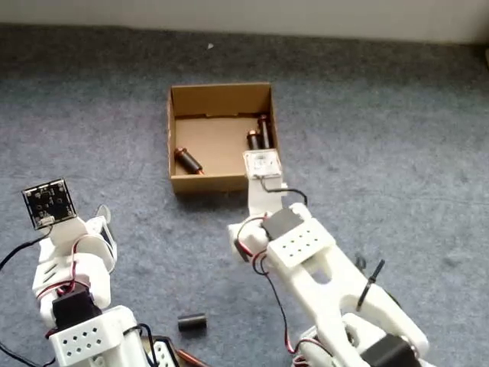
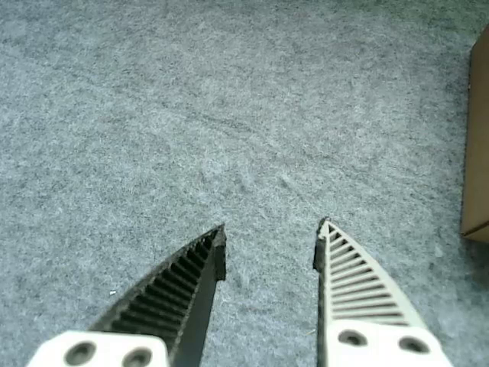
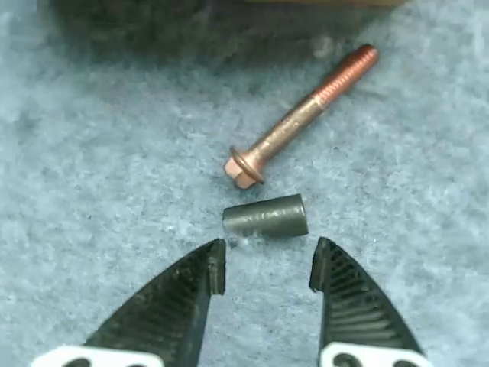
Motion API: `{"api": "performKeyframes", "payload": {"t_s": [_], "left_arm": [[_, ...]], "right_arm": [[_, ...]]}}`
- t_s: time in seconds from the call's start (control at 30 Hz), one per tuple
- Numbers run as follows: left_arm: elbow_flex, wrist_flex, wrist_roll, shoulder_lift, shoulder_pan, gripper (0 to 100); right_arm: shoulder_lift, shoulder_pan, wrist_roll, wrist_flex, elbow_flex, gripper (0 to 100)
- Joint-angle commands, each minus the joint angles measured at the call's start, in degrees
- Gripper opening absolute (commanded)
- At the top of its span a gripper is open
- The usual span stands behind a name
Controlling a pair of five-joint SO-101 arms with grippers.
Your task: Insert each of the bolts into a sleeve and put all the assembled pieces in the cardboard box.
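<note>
The cardboard box (image 1: 173,130) lies open on the grey carpet. An assembled bolt and sleeve (image 1: 187,160) rests at its front left, and two more (image 1: 258,136) lie by its right wall. My right gripper (image 3: 263,264) is open just short of a dark sleeve (image 3: 265,217) lying on the carpet. Right behind that sleeve lies a copper bolt (image 3: 294,122), separate from it. In the high view the right arm (image 1: 263,191) ends at the box's front wall. Another sleeve (image 1: 192,323) and a bolt (image 1: 191,358) lie near the arm bases. Over bare carpet, my left gripper (image 2: 271,229) is open and holds nothing.
The box's corner (image 2: 480,138) shows at the edge of the left wrist view. Open carpet surrounds the box on the left and right. The left arm (image 1: 72,267) stands at the front left, its wires hanging nearby.
</note>
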Motion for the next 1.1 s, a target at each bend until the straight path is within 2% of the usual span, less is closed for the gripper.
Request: {"api": "performKeyframes", "payload": {"t_s": [0.0,0.1,0.3,0.47,0.6,0.73,1.07], "left_arm": [[-0.48,-0.97,0.53,-0.31,-0.22,21],[-0.48,-0.97,0.53,-0.31,-0.22,21],[-0.48,-0.97,0.53,-0.31,-0.22,21],[-0.48,-0.97,0.53,-0.31,-0.22,21],[-0.48,-0.97,0.53,-0.31,-0.22,21],[-0.40,-0.97,0.44,-0.31,-0.22,21],[-0.40,-0.97,0.44,-0.31,-0.13,21]], "right_arm": [[4.09,0.75,-8.00,1.80,-6.99,18.2],[7.52,0.66,-11.52,3.82,-9.89,18.2],[15.08,0.48,-12.75,3.91,-11.38,18.2],[19.65,0.66,-16.79,3.65,-11.38,18.2],[20.79,0.75,-16.97,3.56,-12.62,18.1],[21.05,2.42,-20.57,3.65,-15.43,18.1],[21.05,2.15,-20.84,3.65,-13.32,18.1]]}}
